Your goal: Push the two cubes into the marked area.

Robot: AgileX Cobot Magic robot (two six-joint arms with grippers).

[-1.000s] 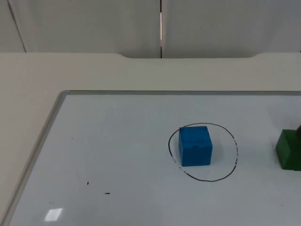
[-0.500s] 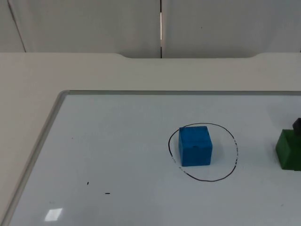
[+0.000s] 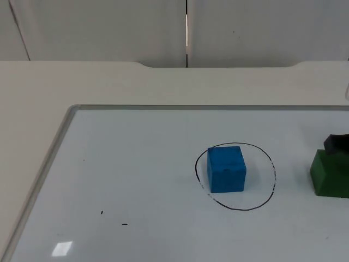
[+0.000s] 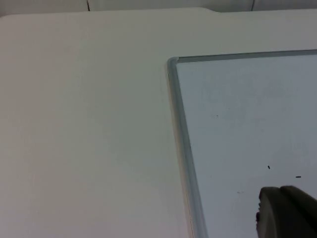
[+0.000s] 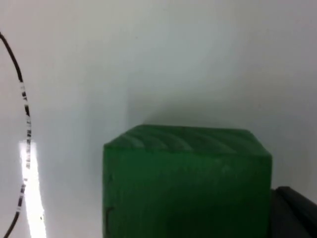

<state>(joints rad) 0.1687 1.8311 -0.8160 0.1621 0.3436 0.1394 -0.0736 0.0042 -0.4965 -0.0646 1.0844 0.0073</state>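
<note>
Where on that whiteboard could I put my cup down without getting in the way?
The wide stretch between the board's left frame and the drawn circle is bare. The right side is crowded: the blue cube sits inside the circle, and the right gripper is at the green cube.

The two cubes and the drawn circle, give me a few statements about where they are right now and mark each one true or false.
1. The blue cube sits inside the drawn circle. True.
2. The green cube is inside the circle too. False: it lies outside it, toward the right arm's side of the whiteboard.
3. The two cubes touch. False: bare board and the circle's line lie between them.
4. The right gripper is right beside the green cube, on the side away from the circle. True.
5. The left gripper is at the blue cube. False: it waits near the whiteboard's edge, no cube by it.
</note>
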